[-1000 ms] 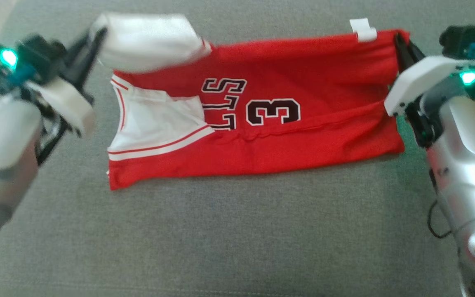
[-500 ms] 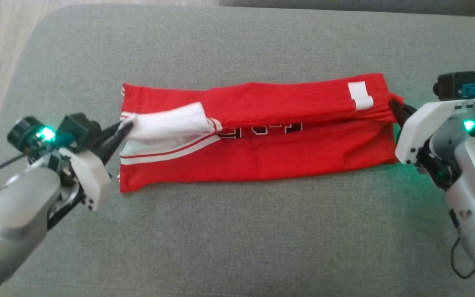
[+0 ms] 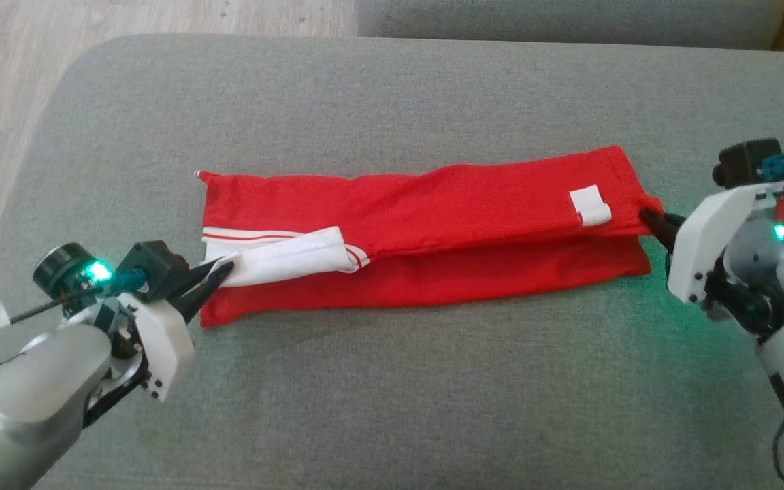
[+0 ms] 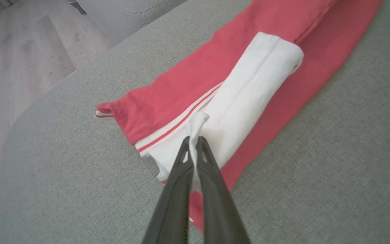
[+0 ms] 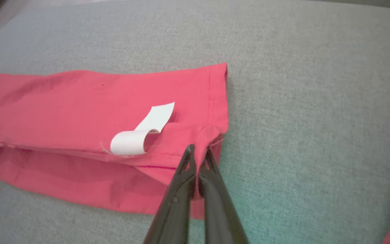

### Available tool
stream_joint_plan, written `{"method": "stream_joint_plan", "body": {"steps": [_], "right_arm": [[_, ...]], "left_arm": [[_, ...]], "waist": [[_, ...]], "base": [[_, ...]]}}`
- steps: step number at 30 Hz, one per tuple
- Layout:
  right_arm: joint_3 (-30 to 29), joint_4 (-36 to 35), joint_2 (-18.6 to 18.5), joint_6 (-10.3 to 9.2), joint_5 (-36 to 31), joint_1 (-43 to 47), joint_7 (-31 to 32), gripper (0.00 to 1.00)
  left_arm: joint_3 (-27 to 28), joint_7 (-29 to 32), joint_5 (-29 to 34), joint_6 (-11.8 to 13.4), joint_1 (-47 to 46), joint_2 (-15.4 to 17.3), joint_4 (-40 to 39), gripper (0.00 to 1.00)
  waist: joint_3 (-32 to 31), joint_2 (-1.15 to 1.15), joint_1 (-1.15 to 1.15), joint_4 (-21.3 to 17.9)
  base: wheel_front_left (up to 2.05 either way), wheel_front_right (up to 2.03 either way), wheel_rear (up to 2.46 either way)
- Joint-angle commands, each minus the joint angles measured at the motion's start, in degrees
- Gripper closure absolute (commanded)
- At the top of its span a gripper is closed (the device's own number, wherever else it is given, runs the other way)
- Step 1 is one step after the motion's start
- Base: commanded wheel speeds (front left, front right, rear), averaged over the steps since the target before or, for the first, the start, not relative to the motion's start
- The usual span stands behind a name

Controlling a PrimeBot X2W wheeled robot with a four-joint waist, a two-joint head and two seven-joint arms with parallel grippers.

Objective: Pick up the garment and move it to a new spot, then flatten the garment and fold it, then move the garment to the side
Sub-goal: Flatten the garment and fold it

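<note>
Head view: both pincers pinch folded jersey [image 3: 433,224] ends

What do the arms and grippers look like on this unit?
Glossy silver forearms, white wrist housings. Left gripper and right gripper: two slim black tapering fingers each. Green LED beside each black wrist camera; thin black cable hangs off the right forearm.

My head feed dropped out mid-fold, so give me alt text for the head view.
A red jersey, folded into a long strip, lies flat across a grey cushion. The left gripper is shut on its white-trimmed end, and the right gripper is shut on the opposite end, near a white label.
</note>
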Motion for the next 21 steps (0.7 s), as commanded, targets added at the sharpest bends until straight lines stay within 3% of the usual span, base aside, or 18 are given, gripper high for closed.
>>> {"method": "stream_joint_plan", "body": {"steps": [1, 12, 14, 15, 21], "right_arm": [[0.4, -2.5, -1.6, 0.39, 0.6, 0.5, 1.0, 1.0], [-2.1, -5.8, -1.4, 0.39, -1.2, 3.3, 8.1, 1.0], [-3.1, -6.2, -0.9, 0.39, -2.5, 3.4, 8.1, 0.0], [-3.7, -6.3, -0.6, 0.39, -3.0, 3.5, 8.1, 0.0], [-6.7, -7.3, 1.1, 0.39, -4.2, 3.8, 7.9, 0.0]], "left_arm": [[2.1, 0.0, 0.4, 0.8, -1.7, 2.0, -0.6, 1.0], [2.0, -0.2, 1.0, 1.3, -1.1, 0.8, 0.4, 1.0], [2.0, 0.1, 1.1, 1.2, -0.8, 0.5, 0.7, 0.41], [2.0, 0.3, 1.0, 1.1, -0.7, 0.4, 0.8, 0.0], [2.3, -0.9, 3.0, 1.5, -1.7, 0.7, 1.5, 0.0]], "waist": [[0.1, 0.0, 0.0, 0.1], [2.0, 0.0, 0.0, -0.1], [2.2, 0.0, 0.0, -0.2], [2.3, 0.0, 0.0, -0.2], [1.5, 0.0, 0.0, -0.2]], "base": [[0.0, 0.0, 0.0], [0.0, 0.0, 0.0], [0.0, 0.0, 0.0], [0.0, 0.0, 0.0], [0.0, 0.0, 0.0]]}}
